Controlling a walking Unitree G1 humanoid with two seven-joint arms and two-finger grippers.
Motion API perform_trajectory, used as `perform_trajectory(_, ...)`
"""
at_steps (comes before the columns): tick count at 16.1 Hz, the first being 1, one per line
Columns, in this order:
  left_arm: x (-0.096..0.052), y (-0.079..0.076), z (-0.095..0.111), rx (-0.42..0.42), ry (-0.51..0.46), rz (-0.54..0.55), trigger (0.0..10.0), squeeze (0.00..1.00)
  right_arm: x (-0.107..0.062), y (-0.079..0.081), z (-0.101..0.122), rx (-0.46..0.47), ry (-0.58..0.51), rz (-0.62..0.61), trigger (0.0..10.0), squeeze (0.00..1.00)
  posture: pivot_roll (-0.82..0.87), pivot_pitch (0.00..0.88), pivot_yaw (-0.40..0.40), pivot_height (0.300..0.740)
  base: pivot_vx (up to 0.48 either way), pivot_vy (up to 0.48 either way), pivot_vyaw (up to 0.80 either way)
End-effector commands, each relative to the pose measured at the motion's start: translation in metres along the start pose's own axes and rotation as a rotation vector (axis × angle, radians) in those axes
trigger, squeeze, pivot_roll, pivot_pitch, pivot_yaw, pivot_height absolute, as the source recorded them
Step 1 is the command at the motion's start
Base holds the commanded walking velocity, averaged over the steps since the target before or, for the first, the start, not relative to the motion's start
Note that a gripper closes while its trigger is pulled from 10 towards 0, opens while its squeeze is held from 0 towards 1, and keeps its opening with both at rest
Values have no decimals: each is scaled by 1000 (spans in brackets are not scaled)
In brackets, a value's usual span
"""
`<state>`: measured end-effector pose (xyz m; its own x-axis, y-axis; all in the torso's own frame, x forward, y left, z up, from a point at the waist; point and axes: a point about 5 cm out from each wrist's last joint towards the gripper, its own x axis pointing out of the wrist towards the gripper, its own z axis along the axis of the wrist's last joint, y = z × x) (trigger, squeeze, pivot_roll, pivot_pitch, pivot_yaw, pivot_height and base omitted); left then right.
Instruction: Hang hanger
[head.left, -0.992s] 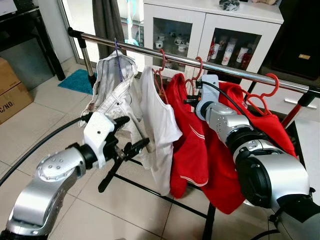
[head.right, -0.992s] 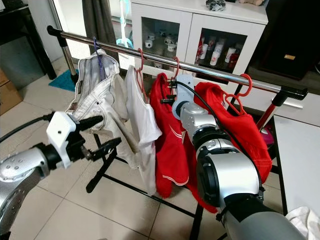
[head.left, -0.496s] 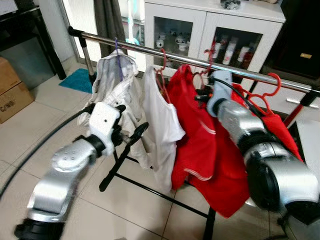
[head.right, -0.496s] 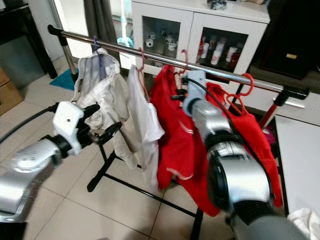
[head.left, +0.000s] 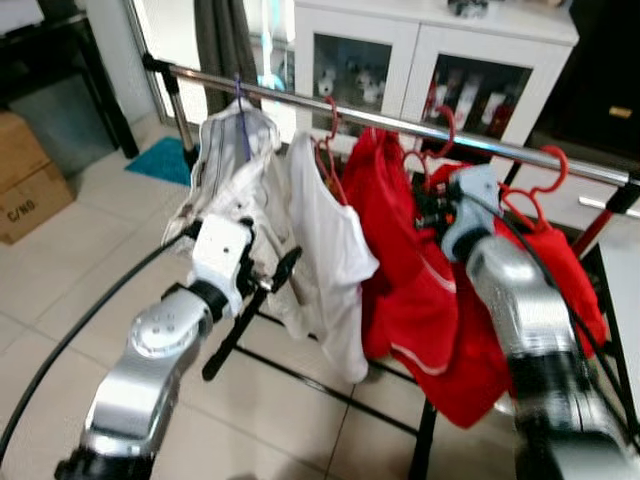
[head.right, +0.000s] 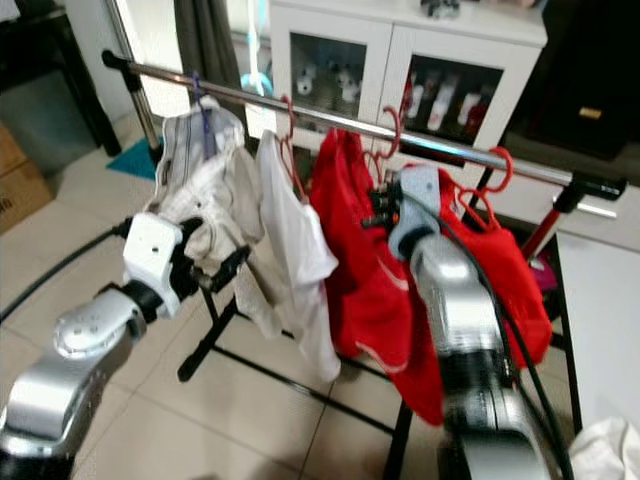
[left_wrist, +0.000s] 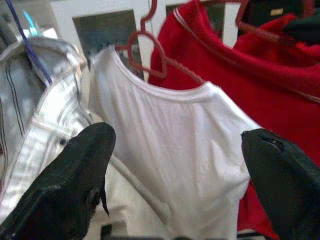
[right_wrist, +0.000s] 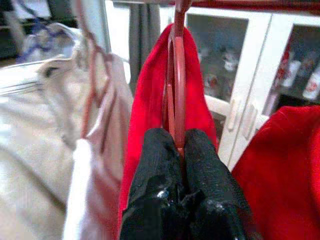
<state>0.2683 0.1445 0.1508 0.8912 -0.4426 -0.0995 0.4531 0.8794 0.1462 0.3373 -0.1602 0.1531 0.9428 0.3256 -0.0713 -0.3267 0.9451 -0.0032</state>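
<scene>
Under the steel rail (head.left: 400, 122), right fingers (right_wrist: 155, 165) pinch a red hanger (right_wrist: 176, 100); left fingers (left_wrist: 75, 170) spread wide.

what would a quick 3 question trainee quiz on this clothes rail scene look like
1. True or false: the right gripper is shut on the red hanger.
2. Which garment faces the open left gripper? A white t-shirt B black coat C blue towel
3. Fill in: the hangers hook over a metal ____.

Key: 1 true; 2 A; 3 rail
</scene>
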Motion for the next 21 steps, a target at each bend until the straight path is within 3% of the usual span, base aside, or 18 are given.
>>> perform_trajectory(1, -3, 0, 2, -6, -18, 16, 10000, 0, -7, 7, 13, -3, -64, 38, 0, 0, -67, 0, 7, 740, 0, 0, 0)
perform_trajectory(3, -8, -1, -3, 4, -10, 39, 10000, 0, -31, 18, -9, 24, -22, 35, 0, 0, -65, 7, -11, 740, 0, 0, 0)
perform_trajectory(7, -13, -1, -6, 0, -4, 70, 10000, 0, -57, 29, -35, 19, 82, -15, 0, 0, -64, 8, -11, 740, 0, 0, 0)
perform_trajectory(8, -16, -1, -7, -7, -1, 81, 10000, 0, -65, 28, -46, 11, 129, -85, 9843, 0, -58, 11, -17, 740, 0, 0, 0)
perform_trajectory(11, -19, -3, -8, 14, -5, 83, 10000, 0, -73, 25, -53, 17, 176, -113, 10000, 0, -54, 12, -24, 740, 0, 0, 0)
perform_trajectory(21, -17, -1, -6, 12, -6, 64, 10000, 0, -79, 35, -55, 105, 195, -132, 10000, 0, -55, 18, -2, 740, 0, 0, -703)
